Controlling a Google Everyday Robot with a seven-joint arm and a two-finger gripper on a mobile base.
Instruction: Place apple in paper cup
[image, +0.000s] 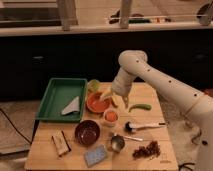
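The apple (111, 115), orange-red, sits in the mouth of the small white paper cup (110, 122) near the middle of the wooden table. My gripper (110, 98) hangs just above and behind the cup, over the right edge of the orange bowl (96, 104). Its two yellowish fingers are spread apart and hold nothing. The white arm reaches in from the right.
A green tray (56, 94) with a grey cloth lies at left. A dark red bowl (87, 132), a metal measuring cup (117, 143), a blue sponge (96, 155), a snack bar (61, 143), grapes (147, 149), a white-handled utensil (146, 126) and a green pepper (140, 106) surround the cup.
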